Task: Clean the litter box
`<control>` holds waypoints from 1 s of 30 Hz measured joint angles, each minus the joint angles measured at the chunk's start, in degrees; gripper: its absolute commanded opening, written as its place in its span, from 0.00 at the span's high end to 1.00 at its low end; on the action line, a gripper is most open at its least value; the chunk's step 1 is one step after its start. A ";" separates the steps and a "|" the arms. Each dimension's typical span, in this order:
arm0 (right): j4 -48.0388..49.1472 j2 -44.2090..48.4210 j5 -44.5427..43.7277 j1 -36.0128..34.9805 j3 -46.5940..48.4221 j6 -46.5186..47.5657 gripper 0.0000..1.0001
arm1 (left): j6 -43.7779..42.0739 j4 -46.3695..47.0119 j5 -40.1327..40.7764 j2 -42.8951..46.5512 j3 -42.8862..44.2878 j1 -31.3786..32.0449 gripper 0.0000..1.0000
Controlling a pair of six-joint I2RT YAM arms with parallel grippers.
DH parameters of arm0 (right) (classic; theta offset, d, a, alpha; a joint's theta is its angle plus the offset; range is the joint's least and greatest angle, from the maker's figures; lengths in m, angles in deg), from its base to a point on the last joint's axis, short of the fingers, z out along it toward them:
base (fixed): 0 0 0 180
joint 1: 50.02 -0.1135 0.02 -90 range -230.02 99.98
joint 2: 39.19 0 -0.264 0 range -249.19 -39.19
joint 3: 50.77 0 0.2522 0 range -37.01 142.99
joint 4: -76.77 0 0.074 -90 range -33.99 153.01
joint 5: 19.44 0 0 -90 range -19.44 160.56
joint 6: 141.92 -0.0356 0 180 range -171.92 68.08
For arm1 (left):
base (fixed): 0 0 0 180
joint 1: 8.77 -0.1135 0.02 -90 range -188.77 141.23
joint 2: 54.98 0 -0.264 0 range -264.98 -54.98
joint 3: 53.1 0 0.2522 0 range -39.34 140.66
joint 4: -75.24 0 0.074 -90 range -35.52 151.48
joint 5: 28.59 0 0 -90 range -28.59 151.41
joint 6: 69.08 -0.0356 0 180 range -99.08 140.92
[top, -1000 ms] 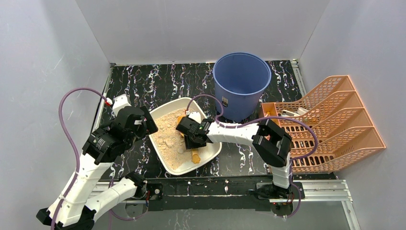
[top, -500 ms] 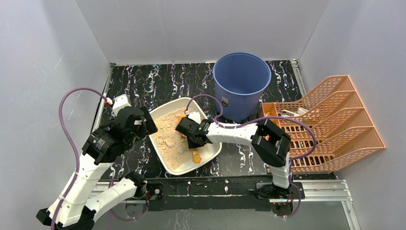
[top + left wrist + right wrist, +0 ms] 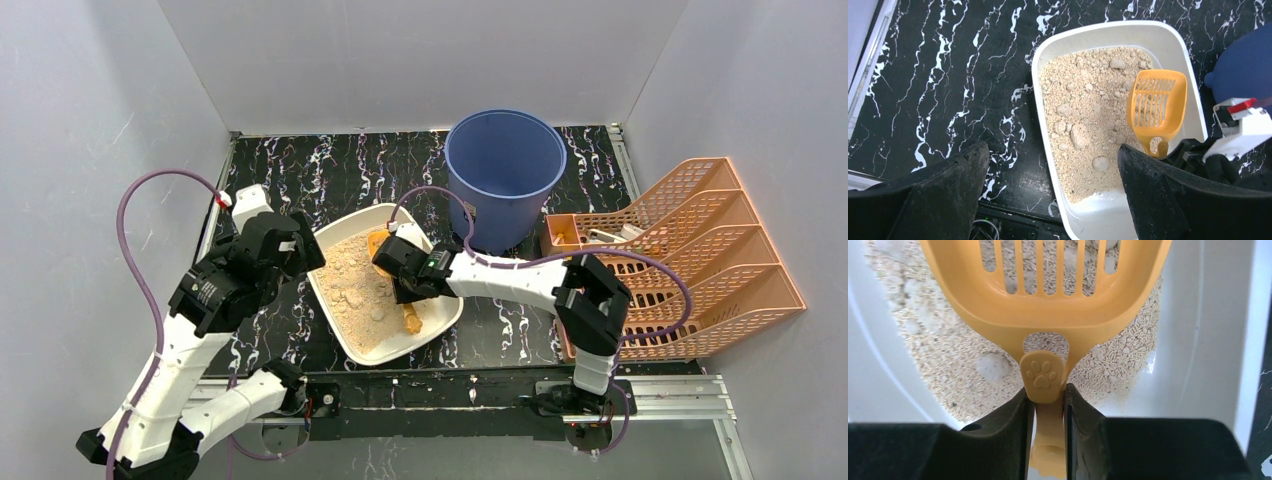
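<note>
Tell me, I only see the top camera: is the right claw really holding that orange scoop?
Observer: Yes, the right wrist camera shows the right claw shut on the scoop by its handle, just under a little paw print.
Operator: Is anything in the scoop?
Observer: It looks empty from the left wrist camera; litter shows through its slots.
Operator: Any clumps left?
Observer: Several pale clumps lie in the litter box beside the scoop.

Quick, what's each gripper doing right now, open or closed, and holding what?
Left gripper: open, holding nothing.
Right gripper: shut on the scoop, gripping its handle.
</note>
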 measured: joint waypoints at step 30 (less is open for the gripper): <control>16.41 39.65 15.34 -0.74 -26.51 47.87 0.99 | -6.23 8.44 -29.27 -5.40 3.13 0.00 0.02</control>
